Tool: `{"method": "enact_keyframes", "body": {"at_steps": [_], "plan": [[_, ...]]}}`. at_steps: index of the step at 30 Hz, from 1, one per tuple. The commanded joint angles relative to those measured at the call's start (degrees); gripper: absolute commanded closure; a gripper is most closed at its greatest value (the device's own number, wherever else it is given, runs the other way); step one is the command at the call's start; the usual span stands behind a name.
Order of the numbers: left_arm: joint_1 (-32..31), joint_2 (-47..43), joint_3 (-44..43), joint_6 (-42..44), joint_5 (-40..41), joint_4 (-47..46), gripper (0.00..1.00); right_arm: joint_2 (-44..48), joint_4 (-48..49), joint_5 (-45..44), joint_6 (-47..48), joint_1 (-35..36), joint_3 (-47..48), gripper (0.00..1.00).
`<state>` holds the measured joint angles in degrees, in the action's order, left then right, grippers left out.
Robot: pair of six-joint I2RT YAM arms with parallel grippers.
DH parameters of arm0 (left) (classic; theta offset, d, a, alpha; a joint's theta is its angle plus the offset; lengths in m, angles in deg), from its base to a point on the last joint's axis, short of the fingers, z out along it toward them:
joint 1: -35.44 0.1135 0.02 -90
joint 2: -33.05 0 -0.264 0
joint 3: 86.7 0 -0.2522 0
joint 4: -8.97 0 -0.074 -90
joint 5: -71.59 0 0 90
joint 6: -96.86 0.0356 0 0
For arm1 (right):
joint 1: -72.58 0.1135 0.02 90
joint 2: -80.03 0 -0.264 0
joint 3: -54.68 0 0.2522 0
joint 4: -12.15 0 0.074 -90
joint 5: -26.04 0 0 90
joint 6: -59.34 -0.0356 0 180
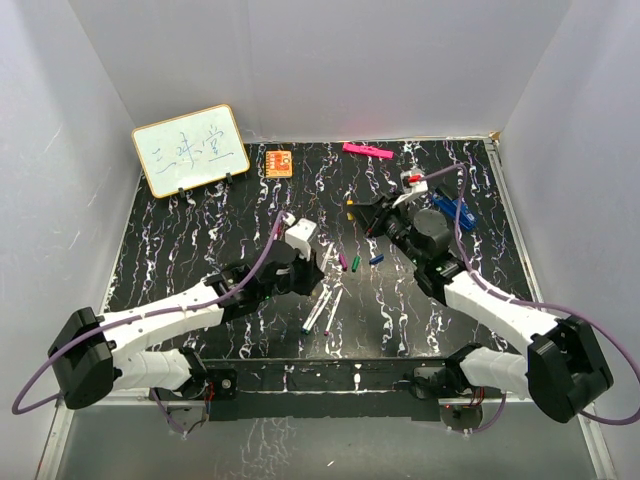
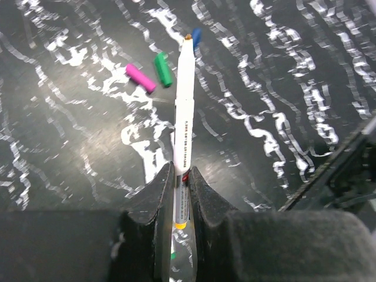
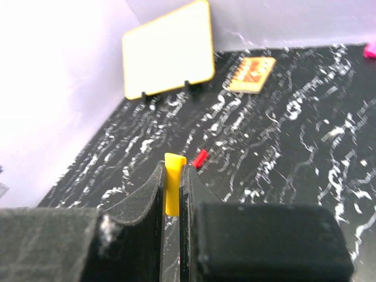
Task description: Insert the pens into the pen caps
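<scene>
1. The left gripper was squeezed tight on a white pen.
2. The pen stuck straight out in front of the fingers. It was above the black table.
3. A blue cap lay on the table right by the far end of the pen.
4. A green cap lay in front of the gripper, just left of the pen. A pink-purple cap lay just beside the green one, a bit further left.
5. From above, more white pens lay on the table just behind the left gripper, close to its arm.
6. The right gripper was squeezed tight on a yellow cap.
7. The yellow cap stood up between the two fingers. Its top poked out a little past the fingertips.
8. A red cap lay on the table just in front of the right gripper, a little to the right.
9. Far in front and to the left, a whiteboard stood by the wall.
10. Far in front and to the right, an orange card lay flat on the table.
11. From above, the two grippers were fairly close together.
</scene>
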<state>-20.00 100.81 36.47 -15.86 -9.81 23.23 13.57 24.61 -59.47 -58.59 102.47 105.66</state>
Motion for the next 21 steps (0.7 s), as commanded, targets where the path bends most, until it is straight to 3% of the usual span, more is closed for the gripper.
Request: {"method": "enact_keyframes", "body": {"at_steps": [1, 6, 12, 21], "plan": [[1.0, -1.8, 3.1, -0.9, -9.2, -17.8, 1.00, 2.8, 16.5, 5.8, -1.5, -0.2, -2.6, 1.00], [1.8, -1.6, 5.4, -3.9, -14.2, -26.8, 1.00, 4.9, 23.6, 6.8, -3.6, -0.2, -6.3, 1.00], [1.9, -3.8, 9.8, -7.2, -14.0, -37.2, 1.00, 8.1, 29.9, 3.9, -5.4, -0.2, -10.3, 1.00], [2.3, -3.5, 10.0, -8.9, -13.9, -41.2, 1.00, 6.8, 38.1, 4.8, -10.0, -0.2, -12.4, 1.00]]}}
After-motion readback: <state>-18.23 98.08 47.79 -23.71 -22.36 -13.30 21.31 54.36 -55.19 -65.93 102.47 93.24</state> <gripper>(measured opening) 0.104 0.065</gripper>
